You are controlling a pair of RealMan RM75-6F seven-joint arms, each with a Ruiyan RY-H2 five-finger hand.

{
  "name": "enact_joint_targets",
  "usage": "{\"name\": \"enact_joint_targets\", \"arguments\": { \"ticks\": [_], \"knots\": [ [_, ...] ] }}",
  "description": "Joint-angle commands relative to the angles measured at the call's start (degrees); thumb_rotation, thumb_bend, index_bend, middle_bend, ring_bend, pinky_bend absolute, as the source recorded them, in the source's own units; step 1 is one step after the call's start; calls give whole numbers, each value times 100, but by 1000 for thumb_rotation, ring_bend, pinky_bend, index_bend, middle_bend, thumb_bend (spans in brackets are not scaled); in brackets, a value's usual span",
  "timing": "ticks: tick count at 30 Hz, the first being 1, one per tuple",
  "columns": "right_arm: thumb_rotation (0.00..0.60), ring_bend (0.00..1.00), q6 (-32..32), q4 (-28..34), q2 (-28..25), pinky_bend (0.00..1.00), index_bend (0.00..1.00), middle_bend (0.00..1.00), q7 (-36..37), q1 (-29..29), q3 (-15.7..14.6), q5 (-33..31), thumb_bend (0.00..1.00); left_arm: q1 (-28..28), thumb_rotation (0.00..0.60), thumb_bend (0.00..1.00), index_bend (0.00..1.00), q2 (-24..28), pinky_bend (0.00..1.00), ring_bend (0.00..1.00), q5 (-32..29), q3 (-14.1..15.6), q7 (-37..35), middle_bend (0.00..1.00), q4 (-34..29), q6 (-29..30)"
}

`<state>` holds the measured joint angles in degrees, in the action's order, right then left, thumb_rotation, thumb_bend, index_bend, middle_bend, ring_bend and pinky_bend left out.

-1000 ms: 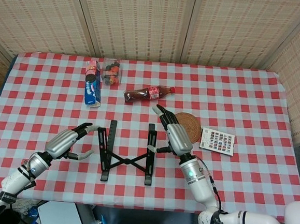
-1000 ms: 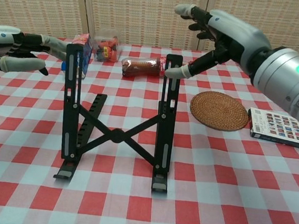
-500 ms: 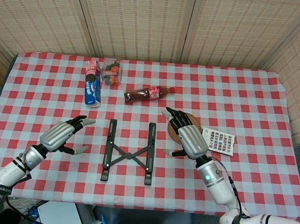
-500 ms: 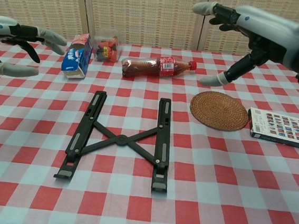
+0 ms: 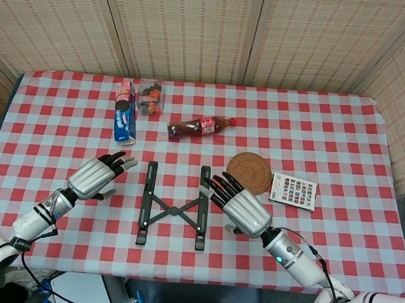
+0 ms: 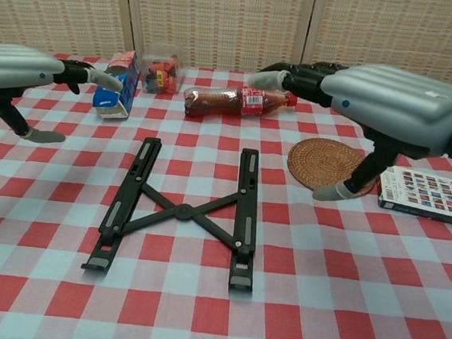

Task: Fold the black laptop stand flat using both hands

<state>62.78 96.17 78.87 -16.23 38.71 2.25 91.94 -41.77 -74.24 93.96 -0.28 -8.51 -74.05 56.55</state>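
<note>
The black laptop stand (image 5: 173, 207) is lying flat on the checked tablecloth (image 5: 336, 232); the left hand (image 5: 96, 177) at 9 o'clock and right hand (image 5: 240, 207) at 3 o'clock are hovering spread, holding nothing.

Cola bottle (image 5: 200, 127), cookie box (image 5: 125, 112), maybe snack tub (image 5: 149, 98), coaster (image 5: 250, 171), card pack (image 5: 293, 190).

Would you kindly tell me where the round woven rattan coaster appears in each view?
Head view: the round woven rattan coaster lies right of centre, just beyond the right hand.
Chest view: the coaster sits at right mid-height, partly behind that hand.
Shared landmark: the brown drink bottle with a red label lies beyond it, to the left.
</note>
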Motion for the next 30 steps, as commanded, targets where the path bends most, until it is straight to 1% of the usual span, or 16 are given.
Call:
{"name": "enact_joint_targets", "arguments": {
  "ticks": [1, 4, 9, 15, 22, 30],
  "knots": [
    [600, 0, 146, -298, 245, 0, 0, 0, -306, -50, -65, 186, 0, -73, 600, 306, 16, -254, 212, 42, -163, -47, 195, 51, 180, -189],
    [600, 0, 230, -581, 489, 0, 0, 0, -495, -95, -58, 226, 0, -95, 600, 295, 0, -463, 209, 37, -303, -93, 328, 39, 341, -273],
    [600, 0, 295, -1000, 866, 0, 0, 0, -493, -106, -54, 300, 0, -132, 600, 295, 0, -794, 206, 31, -473, -145, 332, 25, 703, -371],
    [600, 0, 262, -1406, 1230, 0, 0, 0, -511, -81, -77, 363, 0, -201, 600, 276, 0, -1041, 201, 21, -710, -159, 243, 3, 916, -682],
    [600, 0, 196, -1811, 1404, 0, 0, 0, -573, -30, -137, 475, 0, -277, 600, 276, 0, -1281, 200, 17, -751, -149, 326, 0, 1146, -772],
    [600, 0, 172, -2294, 1603, 0, 0, 0, -519, 34, -176, 584, 0, -359, 600, 276, 0, -1479, 199, 17, -800, -143, 168, 0, 1358, -897]
  ]
}}
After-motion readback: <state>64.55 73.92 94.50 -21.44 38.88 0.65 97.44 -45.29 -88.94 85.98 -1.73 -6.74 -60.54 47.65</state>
